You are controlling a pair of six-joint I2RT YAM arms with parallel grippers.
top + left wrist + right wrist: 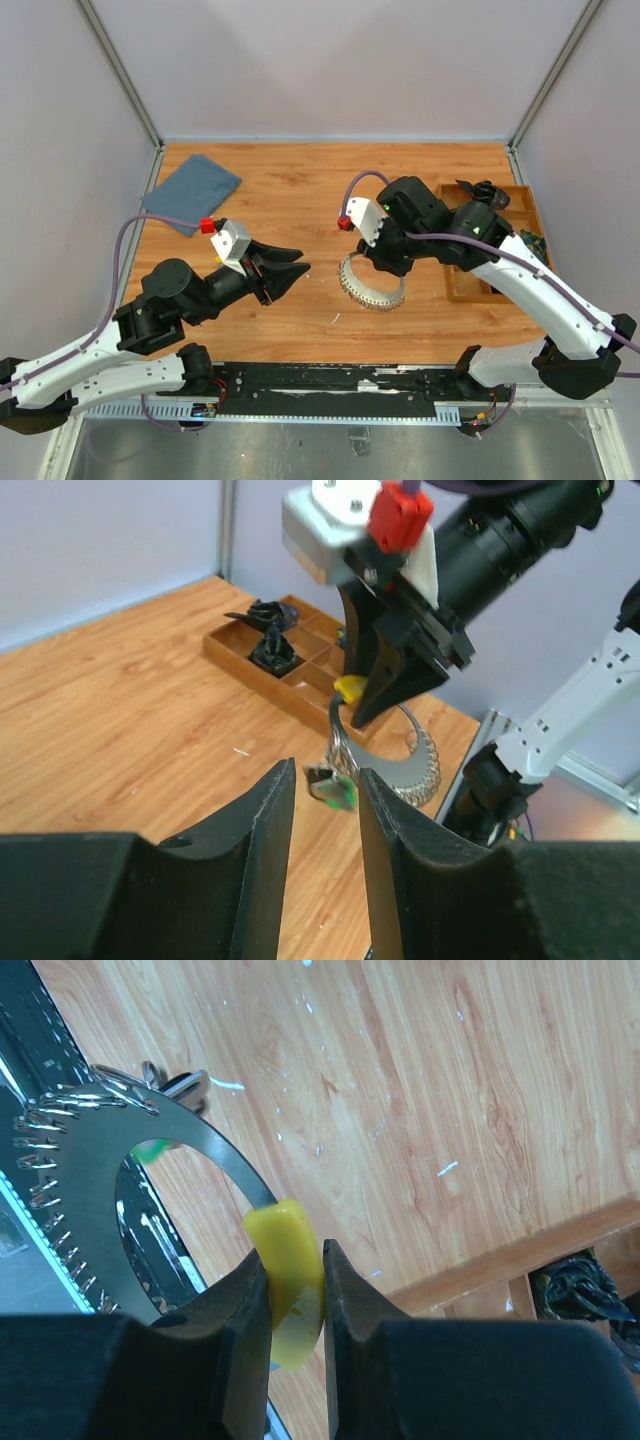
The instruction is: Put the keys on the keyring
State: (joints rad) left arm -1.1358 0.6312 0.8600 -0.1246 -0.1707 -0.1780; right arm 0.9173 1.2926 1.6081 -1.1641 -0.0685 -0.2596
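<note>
Pinching the keyring (190,1145) by its yellow tag (288,1265): right hand (296,1256); half-open left hand (325,775) faces it.

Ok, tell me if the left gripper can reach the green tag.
Probably yes: the green tag hangs straight ahead of the open left gripper, nothing between; right gripper pinches the yellow tag above.
</note>
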